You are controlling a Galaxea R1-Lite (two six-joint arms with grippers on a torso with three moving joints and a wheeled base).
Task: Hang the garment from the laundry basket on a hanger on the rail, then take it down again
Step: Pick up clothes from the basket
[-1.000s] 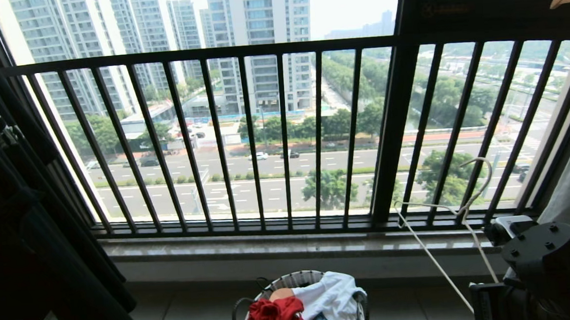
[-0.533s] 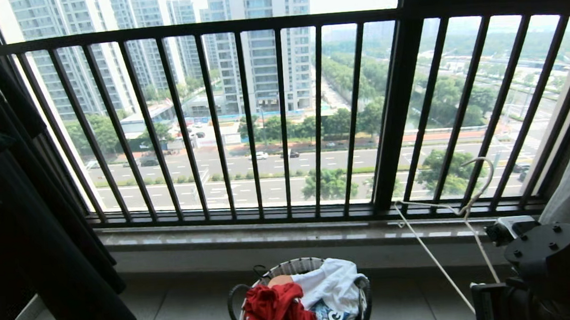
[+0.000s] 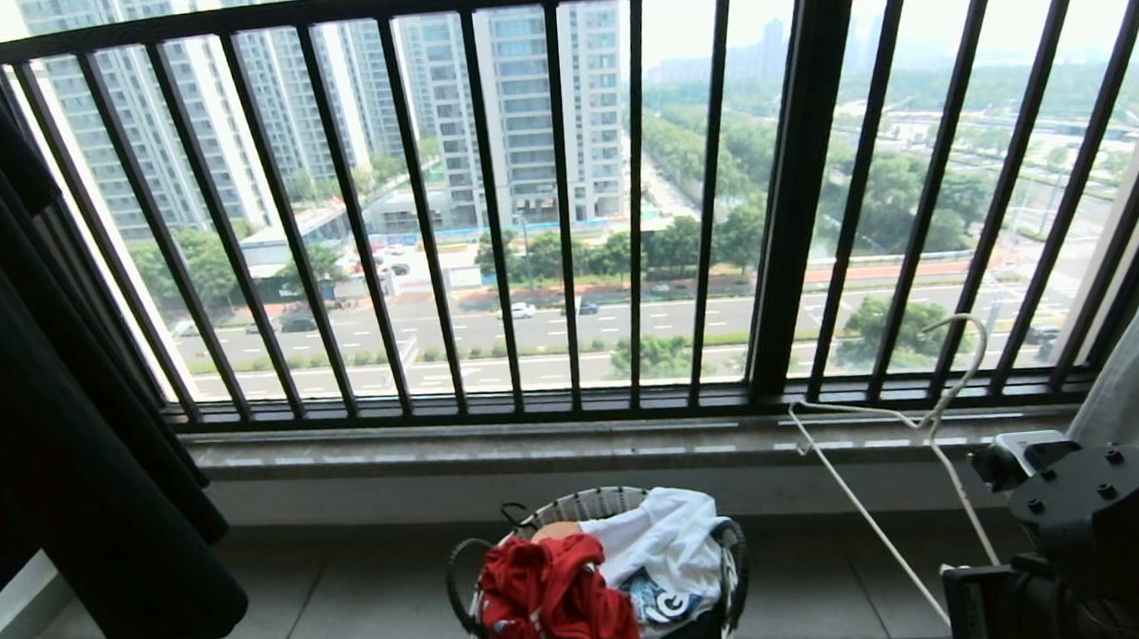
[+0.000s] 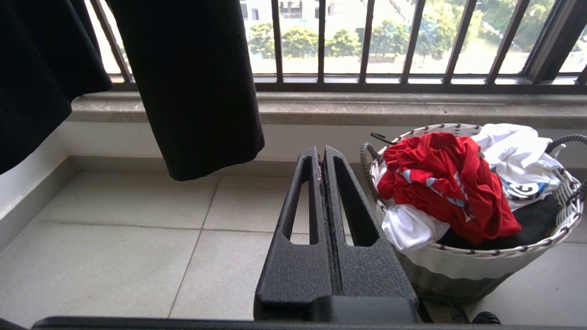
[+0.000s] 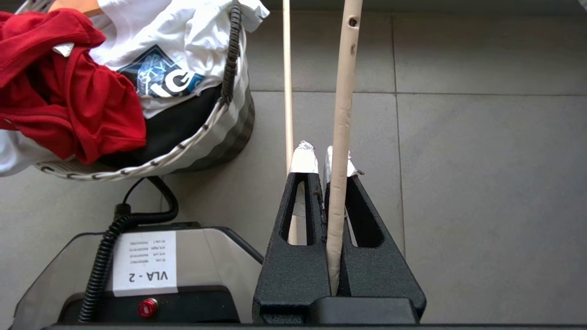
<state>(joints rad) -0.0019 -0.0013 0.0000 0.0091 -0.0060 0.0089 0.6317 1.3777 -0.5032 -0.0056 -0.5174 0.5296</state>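
Laundry basket (image 3: 583, 511) cut off at bottom edge; garment (image 3: 554, 606) crumpled, print mostly hidden; hanger (image 3: 901, 477) lower part lost behind right arm

A tall window behind dark vertical metal railing bars (image 3: 562, 210) gives daylight and a view of high-rise towers, trees and a wide road; below it runs a grey stone sill (image 3: 498, 450) above pale square floor tiles (image 3: 350, 616)

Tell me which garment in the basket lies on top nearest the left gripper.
The crumpled red T-shirt, heaped at the woven basket's near rim; the white printed clothes lie farther from the left gripper.
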